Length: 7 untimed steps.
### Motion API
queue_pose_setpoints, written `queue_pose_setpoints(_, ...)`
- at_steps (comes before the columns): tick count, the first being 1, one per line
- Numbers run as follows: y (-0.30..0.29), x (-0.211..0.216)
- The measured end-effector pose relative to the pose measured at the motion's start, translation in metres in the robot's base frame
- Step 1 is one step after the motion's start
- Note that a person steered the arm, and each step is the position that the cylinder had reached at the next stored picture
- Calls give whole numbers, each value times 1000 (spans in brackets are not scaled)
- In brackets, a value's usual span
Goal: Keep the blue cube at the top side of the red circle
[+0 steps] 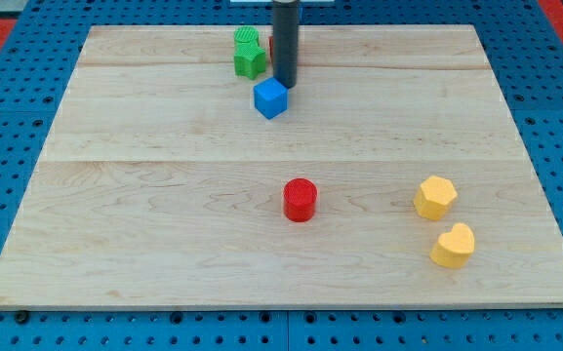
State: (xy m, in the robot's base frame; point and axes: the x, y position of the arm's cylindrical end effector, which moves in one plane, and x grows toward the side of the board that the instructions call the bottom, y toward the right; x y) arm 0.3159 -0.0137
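Looking down on a wooden board (115, 195). Finding the blue cube (271, 98) up near the view's top, a bit left of the middle. Finding the red circle (300, 200) lower down, near the board's middle, well apart from the cube. So the blue cube is already on the top side of the red circle, only a little left of straight above. Looks like the job is close to fine as is.

Resting my tip (286, 86) just beside the cube's upper right corner. Touching or almost touching, hard to tell which. A good spot for a push down and to the left, not for a nudge to the right. No fingers here at all, only a plain dark rod. Nothing to open or shut, and nothing held. Good for pushing only.

Spotting an upper green block (247, 39) and a lower green block (251, 63), touching each other, just above and left of the cube. Better not to bump the cube into them. Seeing a small bit of red beside the rod, too hidden to name. Leaving alone a yellow hexagon (435, 197) and a yellow heart (453, 245), close together at the view's right, far from the cube.
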Motion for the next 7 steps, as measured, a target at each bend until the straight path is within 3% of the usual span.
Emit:
queue_pose_setpoints(2, -58, 33)
queue_pose_setpoints(4, -14, 82)
queue_pose_setpoints(6, -16, 137)
queue_pose_setpoints(7, -10, 143)
